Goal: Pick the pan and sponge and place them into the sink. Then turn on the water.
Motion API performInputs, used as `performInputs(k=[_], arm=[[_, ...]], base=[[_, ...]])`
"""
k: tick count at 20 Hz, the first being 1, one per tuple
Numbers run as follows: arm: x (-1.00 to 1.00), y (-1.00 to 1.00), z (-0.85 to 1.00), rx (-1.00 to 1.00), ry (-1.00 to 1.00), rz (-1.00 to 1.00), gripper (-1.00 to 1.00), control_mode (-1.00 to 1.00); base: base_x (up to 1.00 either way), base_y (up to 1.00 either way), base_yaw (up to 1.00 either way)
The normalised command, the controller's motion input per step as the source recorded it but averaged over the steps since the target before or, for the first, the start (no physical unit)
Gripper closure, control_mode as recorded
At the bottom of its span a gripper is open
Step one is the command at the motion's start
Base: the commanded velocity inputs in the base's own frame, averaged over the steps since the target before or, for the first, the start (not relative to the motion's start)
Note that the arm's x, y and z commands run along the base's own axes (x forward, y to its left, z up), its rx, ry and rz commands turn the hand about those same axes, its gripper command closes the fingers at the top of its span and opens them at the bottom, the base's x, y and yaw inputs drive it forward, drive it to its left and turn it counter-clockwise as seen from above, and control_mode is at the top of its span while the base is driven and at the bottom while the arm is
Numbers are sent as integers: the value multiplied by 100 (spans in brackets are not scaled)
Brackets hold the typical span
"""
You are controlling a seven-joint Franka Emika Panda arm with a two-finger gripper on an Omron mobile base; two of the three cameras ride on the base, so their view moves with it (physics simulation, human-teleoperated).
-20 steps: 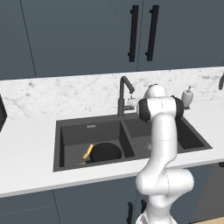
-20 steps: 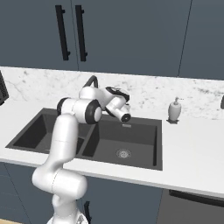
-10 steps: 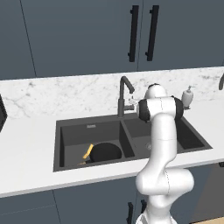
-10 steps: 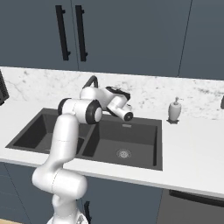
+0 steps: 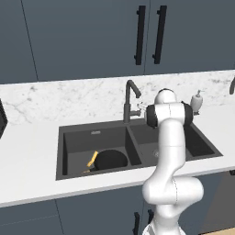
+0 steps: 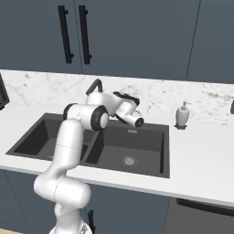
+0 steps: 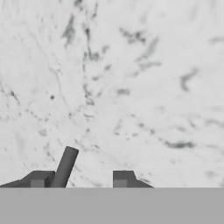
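Dark fingertips [image 7: 37, 179] rising at the bottom of the hand view, spread apart, nothing pinched between them — gripper [image 7: 81, 180] open. Slim dark grey faucet lever [image 7: 64, 168] slanting up just inside the fingertip on the left of that view, touching or very nearly touching it; cannot tell which. White grey-veined marble backsplash [image 7: 131, 87] directly ahead of the fingers.

Seen from the left base view, wrist bent toward the wall, hand reaching to the base of the dark gooseneck faucet [image 5: 129, 98], beside the small side lever. Seen from the right base view, hand and its dark-trimmed wrist hanging over the rear edge of the sink [image 6: 146, 162], just in front of the faucet's curved neck.

Dark grey double-basin sink set into a white marble counter [image 5: 32, 151], 2 basins divided by a ridge. Black pan [image 5: 110, 159] lying in the basin on the left of the left base view, toward its front right corner. Yellow bit near the pan — possibly the sponge, too small to be sure. Round metal drain [image 6: 129, 160] in the floor of the other basin.

White soap dispenser [image 6: 182, 116] upright on the counter by the sink's far right corner, well apart from the hand. Dark blue-grey cabinets [image 5: 82, 36] above, with 2 black vertical handles [image 5: 140, 35].
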Motion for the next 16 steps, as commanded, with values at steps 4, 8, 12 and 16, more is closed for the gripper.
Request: performInputs(k=[4, 8, 12, 16], arm=[[-3, -72, -35, 0, 2, -3, 100, -100], [-68, -51, -3, 8, 0, 0, 100, -100], [-100, -52, 37, 17, -5, 0, 100, -100], [-100, -42, 44, 17, -10, 0, 100, -100]], base=[[0, 0, 0], [0, 0, 0], [0, 0, 0], [0, 0, 0]])
